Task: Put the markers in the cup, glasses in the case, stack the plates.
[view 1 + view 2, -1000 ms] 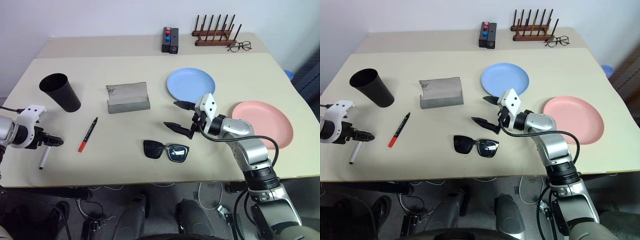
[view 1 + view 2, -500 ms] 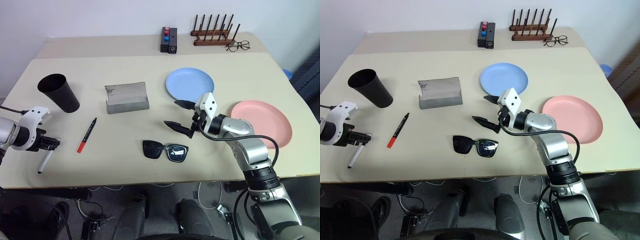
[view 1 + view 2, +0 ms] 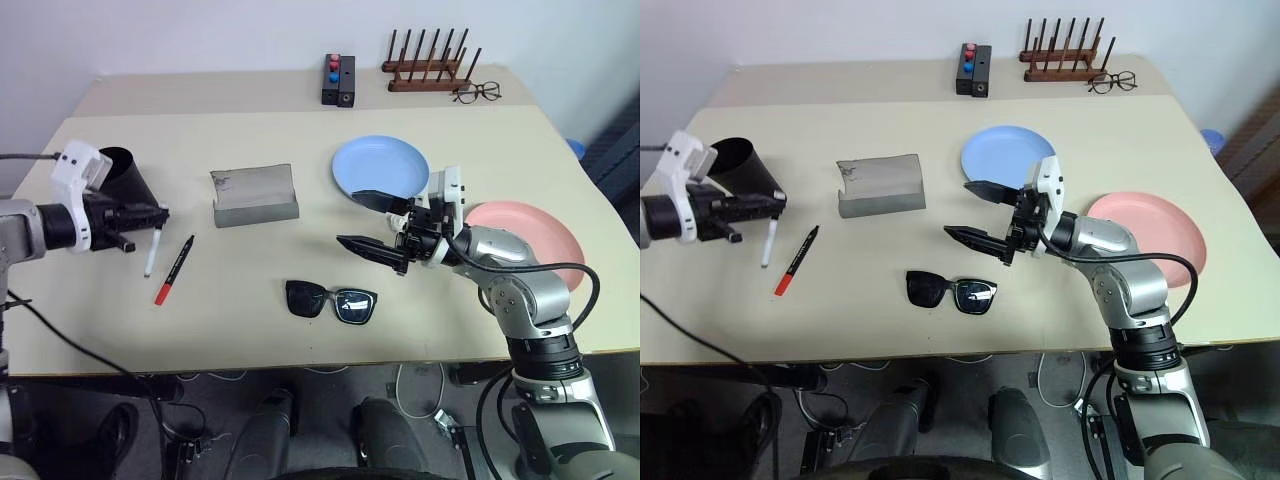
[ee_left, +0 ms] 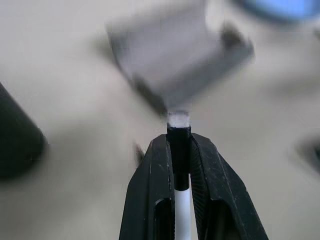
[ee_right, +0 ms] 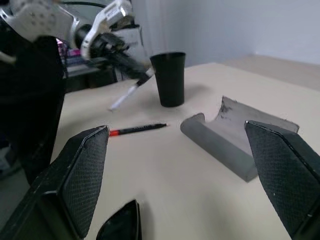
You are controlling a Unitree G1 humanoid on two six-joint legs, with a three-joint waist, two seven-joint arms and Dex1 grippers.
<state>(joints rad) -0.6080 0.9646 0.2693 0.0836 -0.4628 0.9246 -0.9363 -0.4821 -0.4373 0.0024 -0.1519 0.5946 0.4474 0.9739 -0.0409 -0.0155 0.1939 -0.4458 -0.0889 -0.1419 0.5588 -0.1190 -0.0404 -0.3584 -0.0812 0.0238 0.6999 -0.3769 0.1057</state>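
Now white marker [image 3: 152,253] clenched in left gripper [image 3: 150,217] jaws, hanging tip-down beside cup [image 3: 122,172]; right gripper [image 3: 372,221] jaws released.

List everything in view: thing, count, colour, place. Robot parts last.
Table: one, beige, bears everything.
Cup: one, black, far left.
White marker: one, white, lifted beside the cup.
Red-ended marker: one, black, lying near the cup.
Case: one, grey, open, centre left.
Sunglasses: one, black, front centre.
Plates: blue centre, pink right.
Button box: one, black, rear.
Rack: one, brown, rear.
Spectacles: one, thin-rimmed, by the rack.
Left pincer: shut on white marker.
Right pincer: open, above the sunglasses.
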